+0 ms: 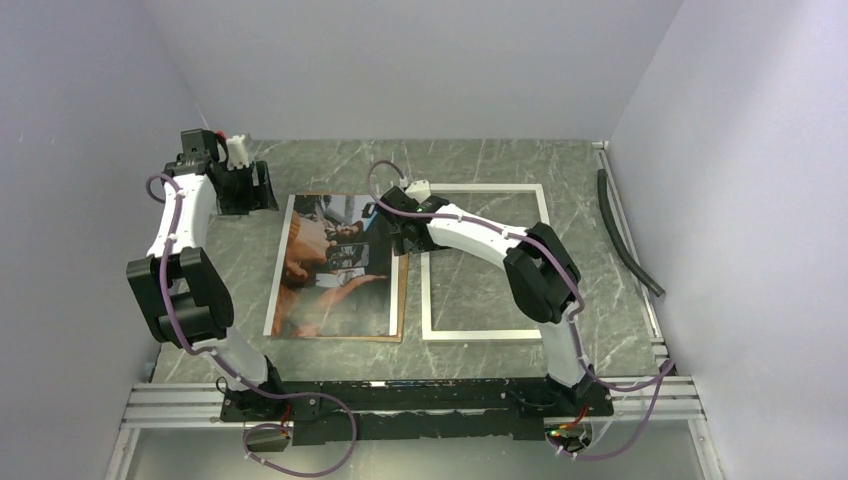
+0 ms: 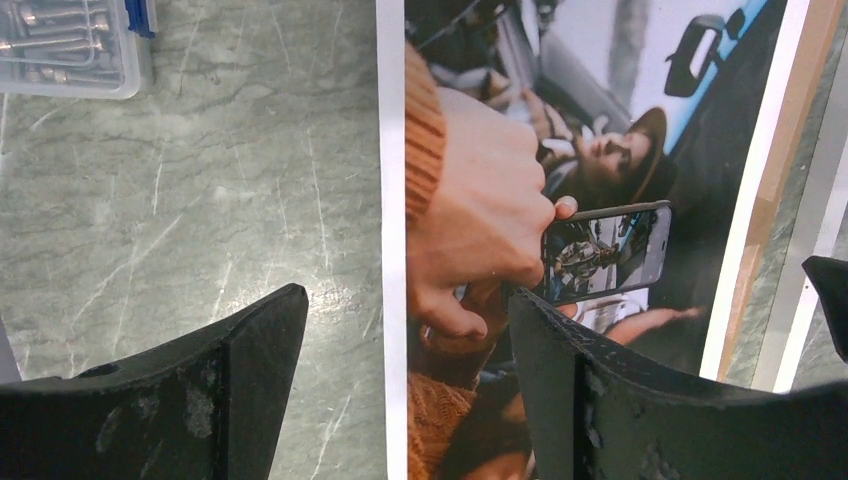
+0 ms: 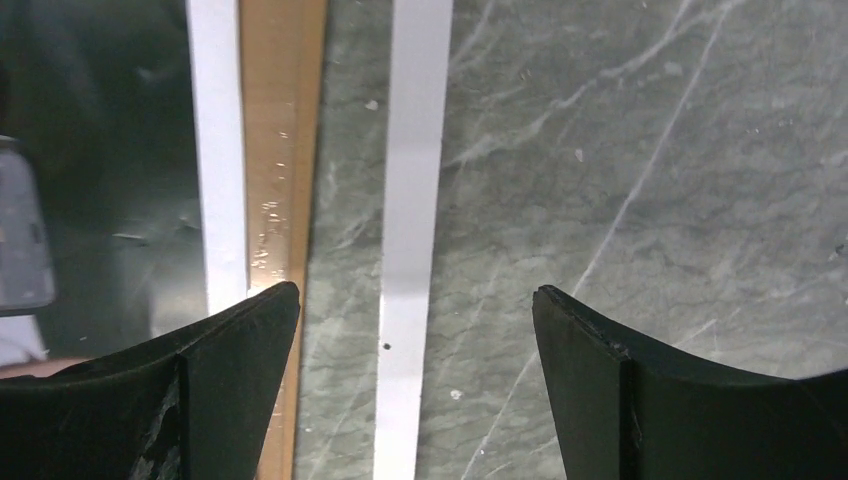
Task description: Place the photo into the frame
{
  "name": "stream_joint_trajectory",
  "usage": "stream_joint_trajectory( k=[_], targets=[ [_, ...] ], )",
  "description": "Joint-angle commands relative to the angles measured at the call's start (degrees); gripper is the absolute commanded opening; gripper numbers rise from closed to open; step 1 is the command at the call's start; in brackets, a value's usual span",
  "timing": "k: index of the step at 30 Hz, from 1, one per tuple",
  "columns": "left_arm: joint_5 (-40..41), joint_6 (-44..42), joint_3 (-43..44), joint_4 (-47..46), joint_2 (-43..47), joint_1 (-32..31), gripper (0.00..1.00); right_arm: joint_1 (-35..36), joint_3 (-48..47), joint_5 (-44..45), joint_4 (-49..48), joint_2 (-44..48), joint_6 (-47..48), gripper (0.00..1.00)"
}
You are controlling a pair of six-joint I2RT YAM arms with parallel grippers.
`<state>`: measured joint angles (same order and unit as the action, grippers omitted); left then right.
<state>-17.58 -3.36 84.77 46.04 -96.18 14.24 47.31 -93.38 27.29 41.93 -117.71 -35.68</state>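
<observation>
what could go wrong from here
1. The photo lies flat on a brown panel. The open left gripper hangs well above the table, left of its white edge, and could crease it or slide it instead of lifting it.
2. The open right gripper hangs over the narrow gap between panel and frame. Closing there might catch the rim or the panel and shove the frame.

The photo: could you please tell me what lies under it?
A brown board shows past the photo at its right and near edges; the rest is covered.
</observation>
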Motion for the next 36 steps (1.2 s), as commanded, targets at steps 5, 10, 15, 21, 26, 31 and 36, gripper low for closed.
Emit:
stream_joint_trajectory(
  k=[5,10,15,21,26,31,36],
  targets=[
    [-0.11,0.59,1.63,2.01,3.0,0.42,0.78,0.66,-0.68,2.06,1.42,-2.08,-1.97,0.87],
    [0.19,0.66,1.5,2.27,3.87,0.48,0.78,0.67,0.52,1.23,-0.83,-3.86,-2.36,0.84],
    [0.45,0.68,1.79,3.05,4.66,0.43,0.77,0.68,1.69,0.35,-2.91,-5.07,-2.95,0.77],
    [1.07,0.61,2.72,4.68,5.6,0.43,0.77,0.41,4.09,-2.12,-6.42,-6.13,-3.51,0.6],
    [1.13,0.43,3.63,5.93,6.81,0.39,0.76,-0.06,5.81,-3.6,-8.59,-6.28,-4.93,0.54],
    [0.38,0.46,4.26,6.89,7.67,0.35,0.86,-0.71,8.2,-5.81,-11.28,-4.99,-6.29,0.41],
    [-0.52,0.8,3.03,6.79,8.62,0.35,0.93,-0.74,5.84,-7.17,-10.47,-3.47,-5.83,0.12]
  ],
)
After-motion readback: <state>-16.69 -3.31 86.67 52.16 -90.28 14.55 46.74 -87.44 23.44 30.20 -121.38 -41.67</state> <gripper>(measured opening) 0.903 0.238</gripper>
